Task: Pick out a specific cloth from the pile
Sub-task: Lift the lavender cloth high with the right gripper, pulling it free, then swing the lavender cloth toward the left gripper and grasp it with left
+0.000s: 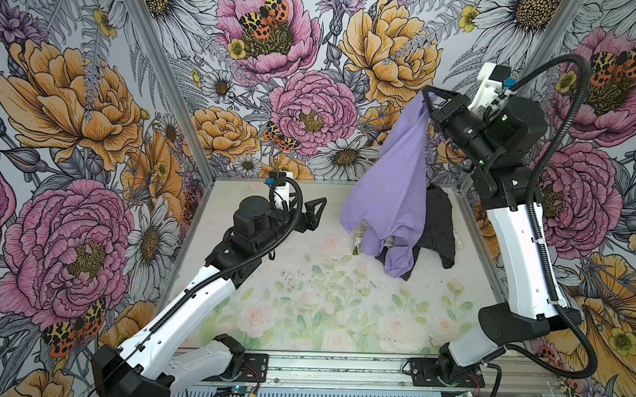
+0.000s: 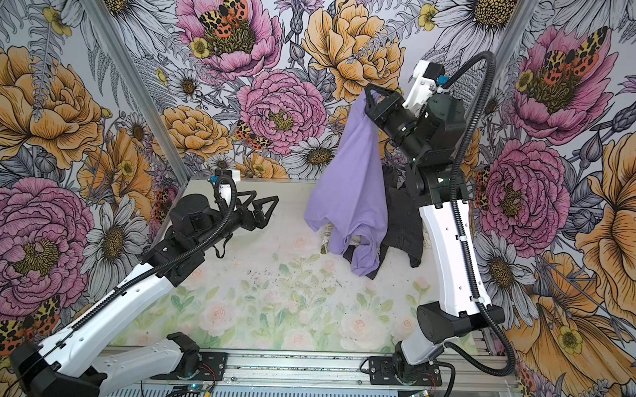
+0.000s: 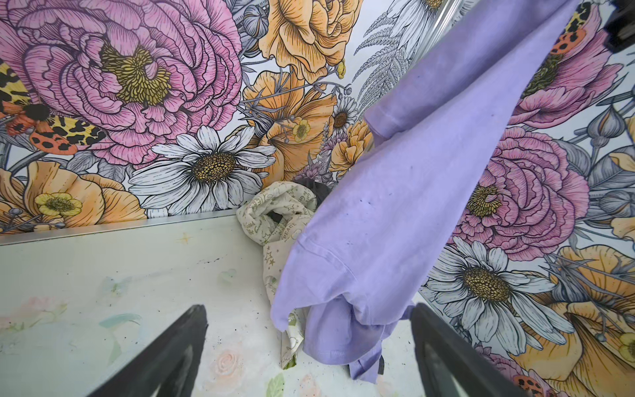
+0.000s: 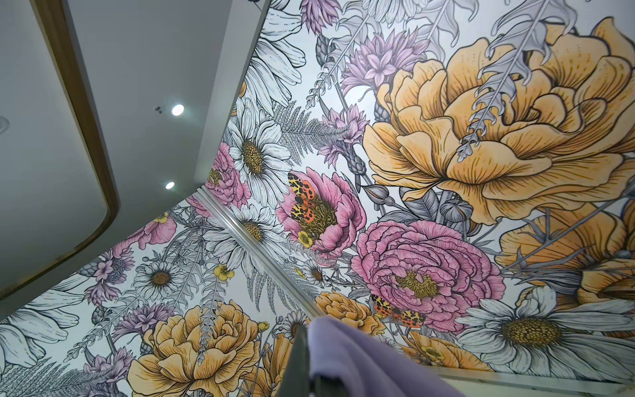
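Note:
The lavender cloth (image 1: 389, 187) (image 2: 349, 186) hangs lifted high at the back right, my right gripper (image 1: 430, 96) (image 2: 369, 94) shut on its top fold. Its lower end still drapes over the pile (image 1: 435, 225) (image 2: 403, 224), where the dark denim garment lies beside a cream printed cloth (image 1: 359, 237). The right wrist view has the lavender fabric (image 4: 360, 361) bunched against one dark finger. My left gripper (image 1: 314, 210) (image 2: 261, 208) hovers open above the table, left of the cloth and apart from it. In the left wrist view the cloth (image 3: 395, 223) hangs beyond the two spread fingers (image 3: 178, 347), in front of the cream cloth (image 3: 275, 213).
The floral table mat (image 1: 324, 301) lies bare in front of and left of the pile. Flower-printed walls (image 1: 277, 78) close in the back and both sides. A metal rail (image 1: 339, 371) with the arm bases runs along the front edge.

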